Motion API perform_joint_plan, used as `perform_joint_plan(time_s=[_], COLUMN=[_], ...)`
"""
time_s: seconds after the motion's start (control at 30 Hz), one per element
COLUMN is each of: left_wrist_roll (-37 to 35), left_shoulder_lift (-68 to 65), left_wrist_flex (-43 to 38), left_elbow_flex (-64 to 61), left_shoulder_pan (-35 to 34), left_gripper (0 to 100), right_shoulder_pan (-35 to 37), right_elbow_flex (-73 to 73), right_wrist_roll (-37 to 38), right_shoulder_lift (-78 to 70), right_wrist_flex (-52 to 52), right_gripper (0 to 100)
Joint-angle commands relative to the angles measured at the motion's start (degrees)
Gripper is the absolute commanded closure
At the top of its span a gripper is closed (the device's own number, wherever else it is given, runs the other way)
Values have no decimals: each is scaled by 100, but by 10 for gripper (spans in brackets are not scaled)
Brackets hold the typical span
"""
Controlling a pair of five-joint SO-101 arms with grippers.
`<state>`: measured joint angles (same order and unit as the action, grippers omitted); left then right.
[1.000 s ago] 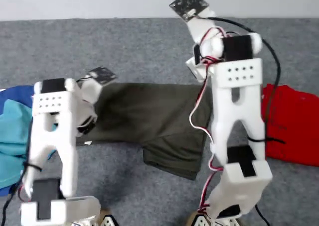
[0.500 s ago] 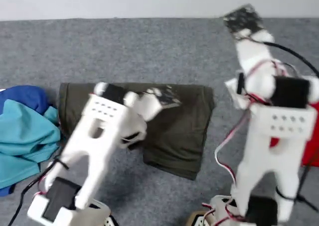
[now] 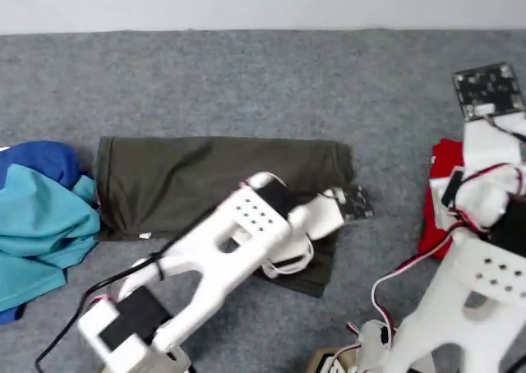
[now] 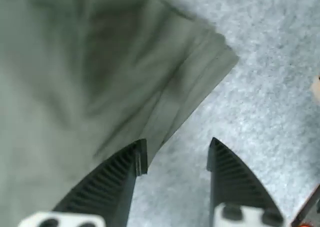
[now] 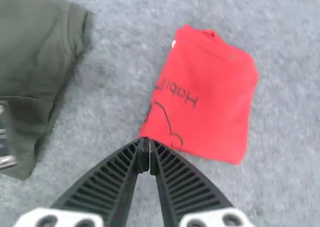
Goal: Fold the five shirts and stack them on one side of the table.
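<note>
A grey, carpet-like table (image 3: 246,77) is filling the scene, with a pale wall (image 3: 246,3) running along its far edge. The olive shirt (image 3: 181,176) is lying in the middle as a wide folded band, one flap hanging toward the near side.

The left arm (image 3: 222,250) is stretching diagonally from its base at the near edge, lying low across the olive shirt with its wrist over the end of the shirt nearest the red shirt (image 3: 436,200). The right arm (image 3: 468,283) is standing bent and raised at the other side of the table, its wrist over the red shirt.

The teal shirt (image 3: 41,225) is lying crumpled, well apart from both sets of fingers, with the blue shirt (image 3: 37,159) bunched just beyond it and partly under it. The red shirt is lying folded into a neat rectangle.

The left gripper (image 4: 175,162) is holding its fingers apart: one fingertip (image 4: 137,154) is hovering at the stacked, folded edge of the olive shirt, the other over bare grey surface beside it, and the shirt's corner is pointing out past the gap between them. Whether either finger is touching the cloth cannot be told.

The right gripper (image 5: 145,152) is keeping its fingers pressed together with nothing between them, their joined tips sitting just at the nearest edge of the red shirt, which is spreading out beyond them.
</note>
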<state>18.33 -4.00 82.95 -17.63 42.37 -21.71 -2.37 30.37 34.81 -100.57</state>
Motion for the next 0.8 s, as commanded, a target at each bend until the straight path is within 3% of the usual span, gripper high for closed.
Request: perform_joint_plan(time_s=[0.0,0.47,0.77], left_wrist_roll=[-105,-501,-53], left_shoulder_lift=[-431,-1495,-1644], left_wrist_flex=[-299,-1240,-1213], left_elbow_flex=[251,277,426], left_shoulder_pan=[97,97,132], left_gripper=[792,803,987], right_shoulder_pan=[-268,-593,-593], right_elbow_flex=[0,-9,-9], right_wrist_roll=[132,334,334], right_shoulder_lift=[251,268,259], right_wrist_flex=[-224,-215,-215], right_gripper=[984,984,984])
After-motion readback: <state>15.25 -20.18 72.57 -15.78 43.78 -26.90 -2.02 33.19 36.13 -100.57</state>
